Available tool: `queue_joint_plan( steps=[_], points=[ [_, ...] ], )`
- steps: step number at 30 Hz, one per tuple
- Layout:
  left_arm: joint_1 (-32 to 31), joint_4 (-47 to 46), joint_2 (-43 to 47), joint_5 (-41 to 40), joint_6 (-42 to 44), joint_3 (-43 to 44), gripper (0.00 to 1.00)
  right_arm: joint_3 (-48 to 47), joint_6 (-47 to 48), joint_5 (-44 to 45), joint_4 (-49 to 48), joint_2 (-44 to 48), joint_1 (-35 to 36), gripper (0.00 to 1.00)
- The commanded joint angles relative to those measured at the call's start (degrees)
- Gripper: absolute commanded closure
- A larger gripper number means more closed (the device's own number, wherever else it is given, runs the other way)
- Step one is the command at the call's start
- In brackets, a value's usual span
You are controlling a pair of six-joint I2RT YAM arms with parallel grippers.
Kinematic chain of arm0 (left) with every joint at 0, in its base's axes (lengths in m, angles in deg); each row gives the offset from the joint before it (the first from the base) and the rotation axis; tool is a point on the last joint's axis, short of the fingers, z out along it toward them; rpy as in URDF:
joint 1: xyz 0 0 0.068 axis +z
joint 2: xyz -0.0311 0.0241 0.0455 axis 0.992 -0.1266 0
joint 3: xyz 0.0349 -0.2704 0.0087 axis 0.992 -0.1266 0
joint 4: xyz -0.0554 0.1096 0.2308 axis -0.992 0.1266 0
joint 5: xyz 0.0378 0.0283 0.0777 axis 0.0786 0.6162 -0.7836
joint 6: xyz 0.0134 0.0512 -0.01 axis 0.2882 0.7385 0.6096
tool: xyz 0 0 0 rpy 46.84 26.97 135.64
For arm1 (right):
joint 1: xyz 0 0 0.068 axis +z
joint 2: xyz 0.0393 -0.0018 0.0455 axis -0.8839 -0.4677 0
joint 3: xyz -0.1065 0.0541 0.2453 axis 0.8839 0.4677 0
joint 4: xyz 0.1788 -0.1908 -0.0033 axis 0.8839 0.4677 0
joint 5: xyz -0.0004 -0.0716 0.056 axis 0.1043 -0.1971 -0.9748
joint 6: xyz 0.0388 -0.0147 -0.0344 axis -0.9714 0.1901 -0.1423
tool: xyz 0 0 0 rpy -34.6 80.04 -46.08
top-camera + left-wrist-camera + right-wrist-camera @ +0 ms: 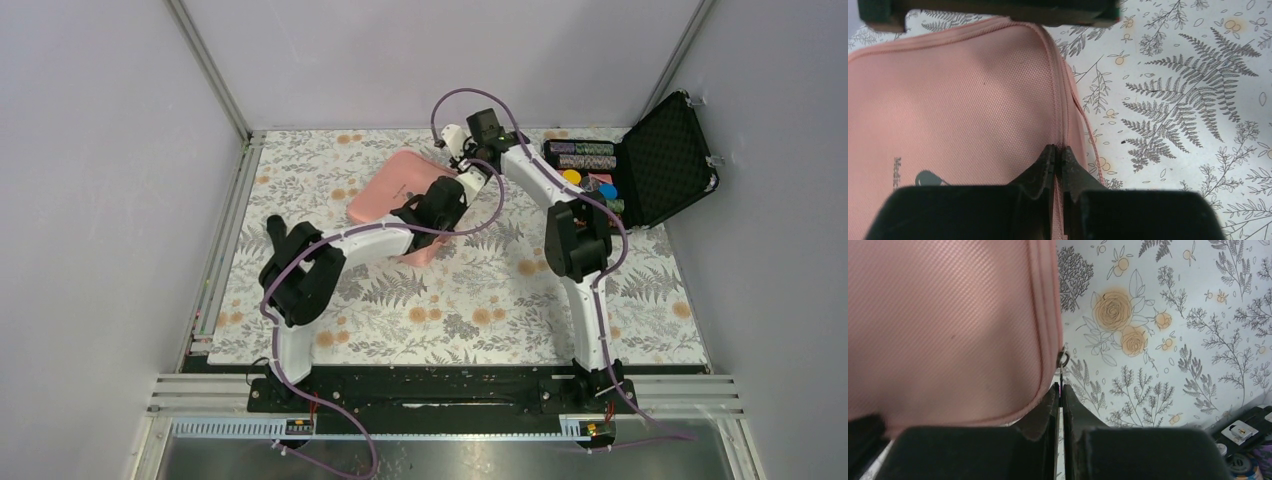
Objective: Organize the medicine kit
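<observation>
The pink medicine kit (pixel 395 190) lies closed on the floral mat, tilted, with a small dark logo on its lid (pixel 923 177). My left gripper (pixel 462 183) (pixel 1058 150) is shut on the piped seam along the kit's (pixel 958 100) right edge. My right gripper (pixel 456 150) (pixel 1059 387) hangs at the kit's (pixel 948 325) far corner. It is shut on the thin zipper pull (pixel 1063 371), which hangs from a small metal ring. The dark bar along the top of the left wrist view is the other arm.
An open black foam-lined case (pixel 665 160) with colourful chips (pixel 585 155) stands at the back right; its latch (pixel 1238 432) shows low in the right wrist view. Grey walls enclose the floral mat (pixel 470 310) on three sides.
</observation>
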Motion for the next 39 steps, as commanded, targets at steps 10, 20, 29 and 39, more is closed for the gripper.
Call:
queue_joint_plan(
  steps=[10,20,29,39],
  points=[
    [6.9,0.79,-1.62,-5.96,-2.6,0.31,1.0,14.11,-1.29,-11.85,9.4,12.27,-0.24,1.0],
    [5.67,-0.04,-0.47,-3.51,-4.82,-0.47,1.0,13.22,-21.91,-30.97,8.49,10.0,0.08,1.0],
    [5.75,-0.63,-0.94,-4.0,-4.96,0.13,1.0,34.52,-18.11,-21.1,-2.28,23.58,2.26,1.0],
    [5.11,0.46,-0.9,-2.79,-5.64,0.75,1.0,34.48,-18.03,-22.41,-4.44,21.21,6.18,1.0]
  ],
)
